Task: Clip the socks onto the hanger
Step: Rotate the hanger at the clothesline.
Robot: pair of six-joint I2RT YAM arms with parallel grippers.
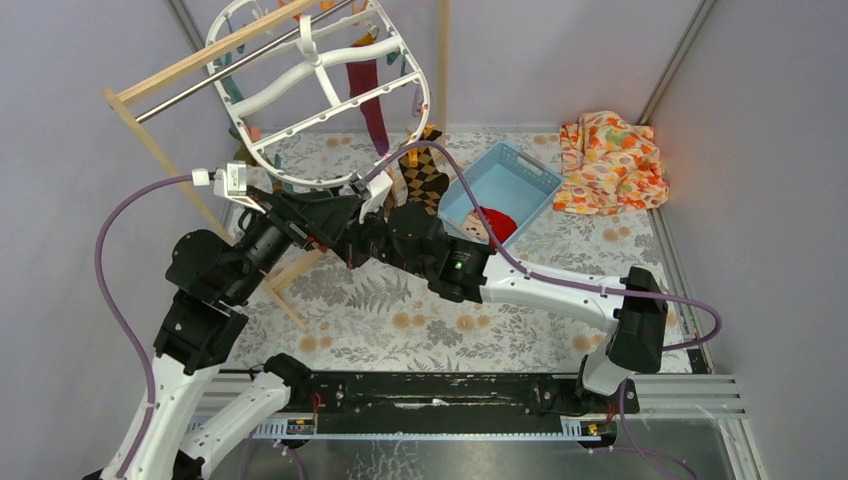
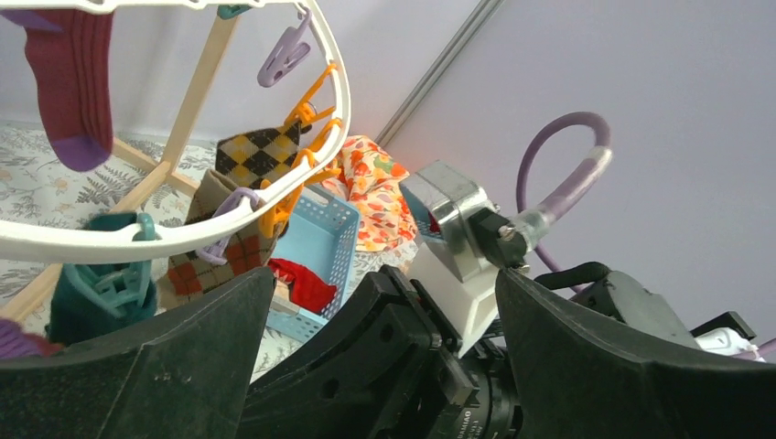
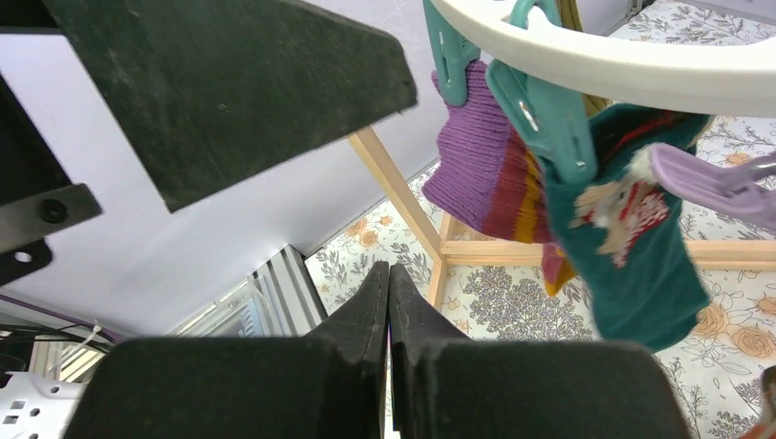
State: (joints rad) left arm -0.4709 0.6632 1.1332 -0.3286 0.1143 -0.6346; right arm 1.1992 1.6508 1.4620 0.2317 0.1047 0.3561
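Note:
The white oval hanger (image 1: 262, 102) hangs from the wooden rack's rod at the back left. A maroon sock (image 1: 372, 95), an argyle sock (image 1: 425, 176) and a teal sock (image 3: 641, 265) hang from its pegs. A red sock (image 1: 497, 222) lies in the blue basket (image 1: 520, 165). My left gripper (image 2: 384, 274) is open, its fingers wide apart on either side of the right arm's wrist. My right gripper (image 3: 389, 272) is shut with nothing seen in it, just under the hanger's near rim (image 3: 641, 64). Both grippers meet below that rim (image 1: 355, 215).
The orange floral cloth (image 1: 610, 160) lies at the back right. The wooden rack's legs (image 1: 290, 270) stand on the patterned table by the left arm. Free purple (image 2: 284, 59) and orange pegs (image 2: 311, 110) dangle from the hanger. Grey walls enclose the table.

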